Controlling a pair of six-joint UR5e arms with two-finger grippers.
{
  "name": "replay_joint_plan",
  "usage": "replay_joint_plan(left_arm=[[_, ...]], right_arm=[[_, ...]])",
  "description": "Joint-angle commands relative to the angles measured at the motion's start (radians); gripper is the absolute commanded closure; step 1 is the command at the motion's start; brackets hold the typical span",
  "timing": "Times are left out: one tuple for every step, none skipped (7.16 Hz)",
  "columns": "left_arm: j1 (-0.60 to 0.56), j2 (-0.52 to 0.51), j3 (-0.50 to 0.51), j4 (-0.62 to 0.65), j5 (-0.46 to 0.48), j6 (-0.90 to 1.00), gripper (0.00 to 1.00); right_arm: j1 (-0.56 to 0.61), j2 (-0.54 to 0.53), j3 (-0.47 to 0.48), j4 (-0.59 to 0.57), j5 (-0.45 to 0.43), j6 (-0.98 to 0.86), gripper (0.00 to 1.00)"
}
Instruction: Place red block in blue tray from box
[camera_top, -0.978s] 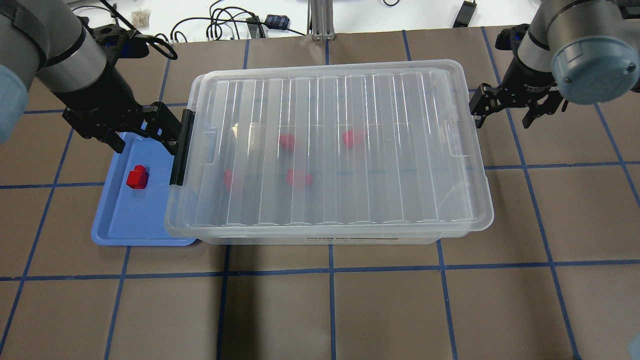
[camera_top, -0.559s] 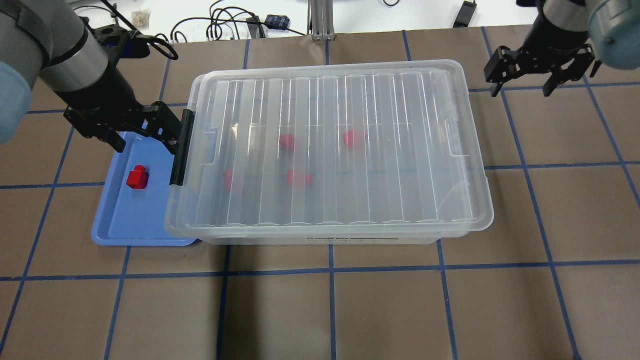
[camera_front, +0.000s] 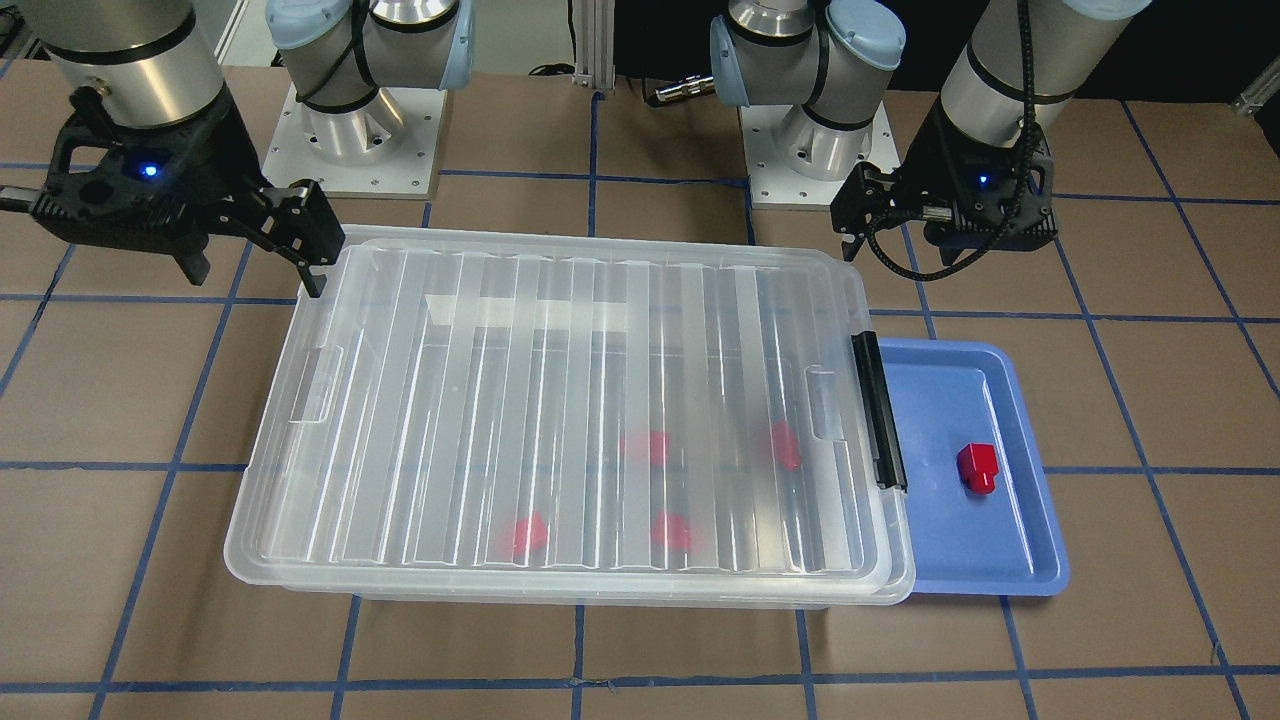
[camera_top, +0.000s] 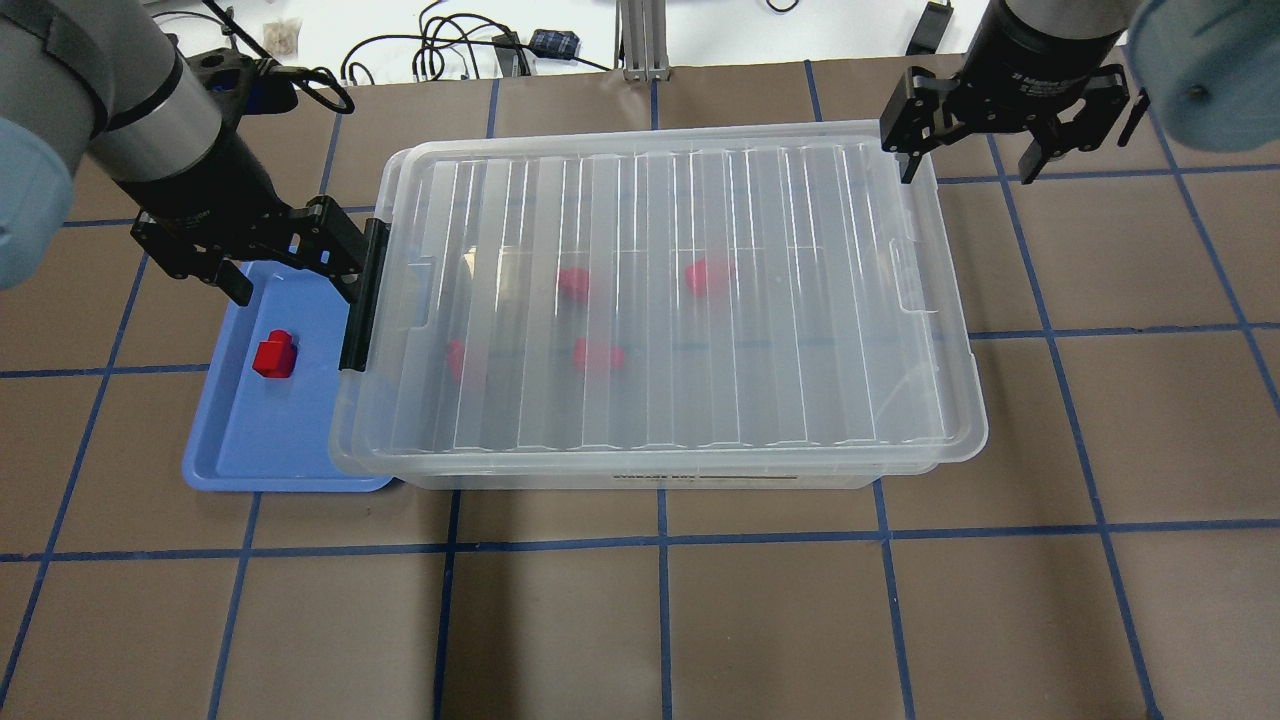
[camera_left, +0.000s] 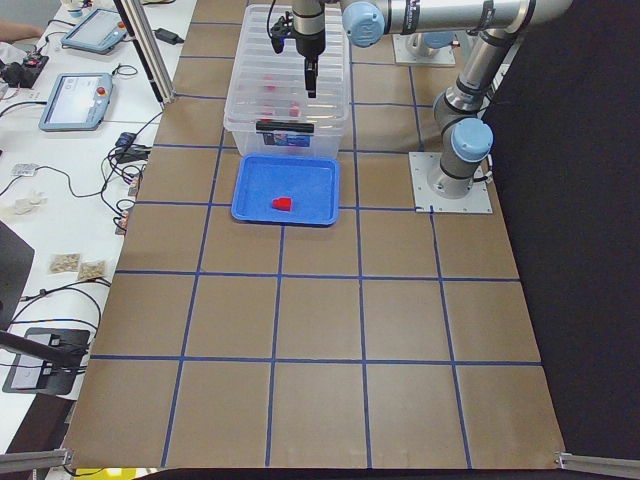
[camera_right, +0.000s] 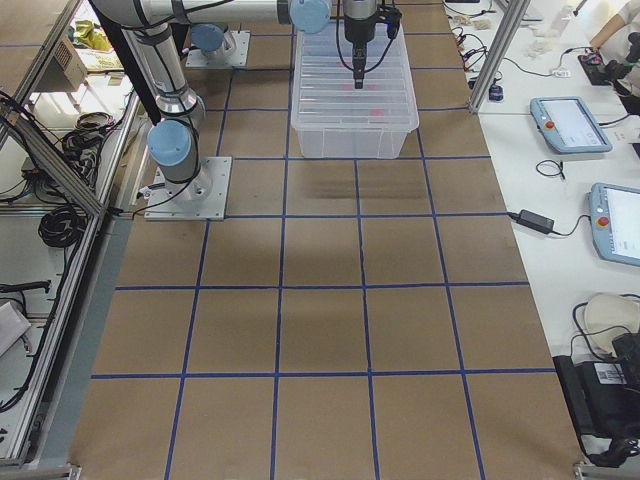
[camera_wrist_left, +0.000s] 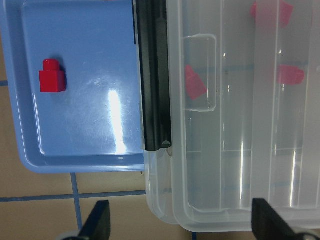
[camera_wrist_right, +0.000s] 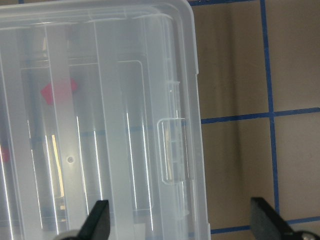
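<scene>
Brown bench (camera_top: 760, 620) panels crossed by blue tape lines are carrying the box (camera_top: 850, 380) and the blue tray (camera_top: 240, 450). The tray is sitting just beside the box's short end, with its edge running under the overhang of the ribbed clear lid (camera_top: 800, 200) and the black latch bar (camera_top: 362, 295).

One red block (camera_top: 273, 356) is lying on its side on the tray floor, near the tray's outer long rim and apart from the walls. Its long axis is running roughly parallel to the latch bar, and its round stub is pointing away from the robot's base. Four other red blocks (camera_top: 597, 354) are showing blurred through the closed lid, inside the box.

Over the tray's far end, the left gripper (camera_top: 295, 290) is hovering beside the latch bar, its fingers (camera_wrist_left: 100, 222) spread wide and holding nothing. At the box's far corner on the opposite short end, the right gripper (camera_top: 970, 170) is hanging with its fingers equally wide apart and empty.
</scene>
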Motion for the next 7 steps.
replay_joint_plan(left_arm=[[-0.001, 0.003, 0.000, -0.001, 0.001, -0.016, 0.00], [-0.001, 0.003, 0.000, 0.000, 0.001, -0.016, 0.00], [-0.001, 0.003, 0.000, 0.000, 0.000, -0.018, 0.00], [-0.001, 0.006, 0.000, 0.002, 0.001, -0.016, 0.00], [-0.001, 0.005, 0.000, 0.002, 0.001, -0.015, 0.00], [-0.001, 0.006, 0.000, 0.002, 0.001, -0.009, 0.00], [0.000, 0.003, 0.000, 0.000, 0.001, -0.007, 0.00]], right_arm=[[0.014, -0.018, 0.018, 0.007, 0.010, 0.009, 0.00], [0.014, -0.026, 0.033, 0.015, 0.024, 0.012, 0.00], [0.014, -0.040, 0.033, 0.066, 0.039, 0.021, 0.00], [0.014, -0.038, 0.033, 0.067, 0.033, 0.020, 0.00], [0.014, -0.038, 0.033, 0.062, 0.027, 0.020, 0.00], [0.014, -0.038, 0.035, 0.062, 0.026, 0.020, 0.00], [0.014, -0.038, 0.035, 0.062, 0.027, 0.020, 0.00]])
